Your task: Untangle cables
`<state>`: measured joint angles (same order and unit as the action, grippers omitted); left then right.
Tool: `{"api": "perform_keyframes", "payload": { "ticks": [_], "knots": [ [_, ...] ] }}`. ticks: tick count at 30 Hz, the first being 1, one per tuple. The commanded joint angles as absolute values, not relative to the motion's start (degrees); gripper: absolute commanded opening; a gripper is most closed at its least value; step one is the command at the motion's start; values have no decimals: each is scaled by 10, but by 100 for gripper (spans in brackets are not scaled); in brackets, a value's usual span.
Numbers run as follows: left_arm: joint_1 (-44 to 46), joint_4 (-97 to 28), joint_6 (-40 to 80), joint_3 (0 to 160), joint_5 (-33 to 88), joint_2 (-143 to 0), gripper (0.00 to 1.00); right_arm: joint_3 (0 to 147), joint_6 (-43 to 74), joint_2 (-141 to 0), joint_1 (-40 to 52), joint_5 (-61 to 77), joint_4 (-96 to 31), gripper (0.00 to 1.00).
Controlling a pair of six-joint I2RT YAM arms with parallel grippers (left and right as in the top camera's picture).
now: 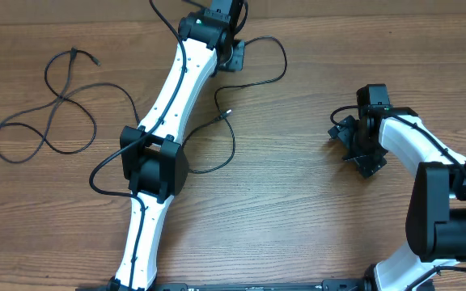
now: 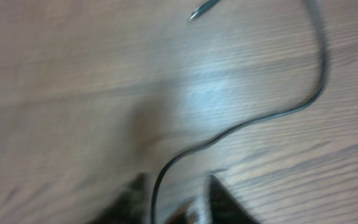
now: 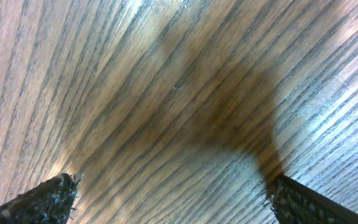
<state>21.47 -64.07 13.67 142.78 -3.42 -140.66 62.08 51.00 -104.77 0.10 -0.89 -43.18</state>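
1. Overhead: one cable (image 1: 61, 98) lies looped near the tabletop's (image 1: 314, 210) left edge. A second cable (image 1: 284, 66) winds from the left gripper (image 1: 231, 55) at the far edge and passes under the left arm (image 1: 180, 89). The right gripper (image 1: 354, 144) hangs wide open toward the right edge, well apart from both cables.
2. Left wrist: the second cable runs between the fingers (image 2: 222, 202). They stand narrowly apart, and blur hides whether they pinch it.
3. Right wrist: only bare tabletop shows between the spread jaws. The step in hand is probably taking hold of the second cable. The next move calls for a firm pinch, then drawing the cable clear.

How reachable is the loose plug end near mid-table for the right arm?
Probably yes: only bare table lies between the open right claw and the plug end; the left arm sits just beyond.
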Motion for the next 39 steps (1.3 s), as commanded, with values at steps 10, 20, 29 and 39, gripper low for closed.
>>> {"api": "perform_keyframes", "payload": {
  "ticks": [10,20,29,39],
  "knots": [
    [246,-434,106,1374,-4,-1460,4,593,510,-1070,-2,-12,-419,100],
    [263,-326,14,1374,42,-1548,4,593,510,-1070,-2,-12,-419,100],
    [263,-342,6,1374,127,-1554,4,593,510,-1070,-2,-12,-418,100],
    [266,-437,-24,1374,136,-1554,4,593,510,-1070,-2,-12,-419,100]
  ]
}}
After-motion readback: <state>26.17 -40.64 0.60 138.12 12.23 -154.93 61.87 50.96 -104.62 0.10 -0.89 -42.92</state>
